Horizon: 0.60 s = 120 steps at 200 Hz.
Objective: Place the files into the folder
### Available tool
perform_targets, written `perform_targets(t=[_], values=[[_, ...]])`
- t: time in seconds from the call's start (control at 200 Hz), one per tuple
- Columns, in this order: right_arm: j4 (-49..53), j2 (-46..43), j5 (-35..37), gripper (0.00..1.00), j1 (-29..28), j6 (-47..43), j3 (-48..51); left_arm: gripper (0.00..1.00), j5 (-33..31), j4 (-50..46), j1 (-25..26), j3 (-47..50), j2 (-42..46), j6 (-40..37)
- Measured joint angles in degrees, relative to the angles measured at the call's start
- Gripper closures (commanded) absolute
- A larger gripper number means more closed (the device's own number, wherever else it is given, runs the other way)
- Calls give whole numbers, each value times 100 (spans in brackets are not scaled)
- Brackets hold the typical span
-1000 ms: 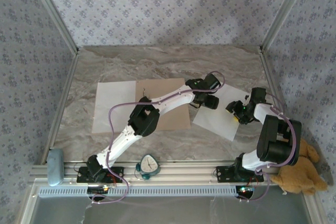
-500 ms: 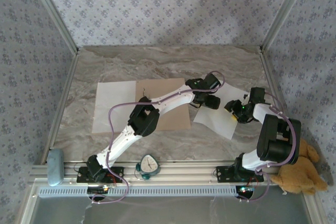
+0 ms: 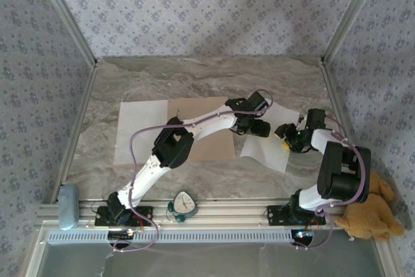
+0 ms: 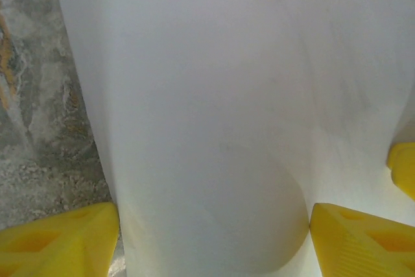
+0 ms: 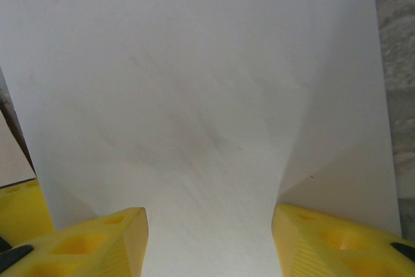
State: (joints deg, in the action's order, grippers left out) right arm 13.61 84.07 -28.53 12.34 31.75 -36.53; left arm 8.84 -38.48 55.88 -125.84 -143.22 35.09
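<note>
The tan folder (image 3: 217,147) lies flat at the table's centre, partly under my left arm. One white file (image 3: 139,131) lies flat against its left edge. The other file (image 3: 269,150) lies tilted just right of the folder, and both grippers stand on it. My left gripper (image 3: 254,128) is at that sheet's left end, its yellow fingers (image 4: 58,241) wide apart, with the paper (image 4: 214,95) bulging between them. My right gripper (image 3: 287,135) sits further right on the same sheet, open, and the paper (image 5: 194,95) humps up between its fingers (image 5: 343,241).
A brown teddy bear (image 3: 369,215) sits by the right arm's base. A small teal clock (image 3: 185,204) and a pale blue block (image 3: 68,205) rest on the front rail. Patterned walls and metal posts bound the marble table (image 3: 194,79).
Both grippers have shifted a little left toward the folder, and the right sheet has slid with them. The left gripper's fingers have spread wider.
</note>
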Motion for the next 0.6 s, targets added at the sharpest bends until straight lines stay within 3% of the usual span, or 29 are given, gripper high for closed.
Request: perform_targets(t=[0.33,0.6], values=[[-205,11,-234,46,-168,258,96,22,367,702,-90,787,367,374],[-256,15,-326,46,-282,516,109,25,426,826,-114,894,407,507]])
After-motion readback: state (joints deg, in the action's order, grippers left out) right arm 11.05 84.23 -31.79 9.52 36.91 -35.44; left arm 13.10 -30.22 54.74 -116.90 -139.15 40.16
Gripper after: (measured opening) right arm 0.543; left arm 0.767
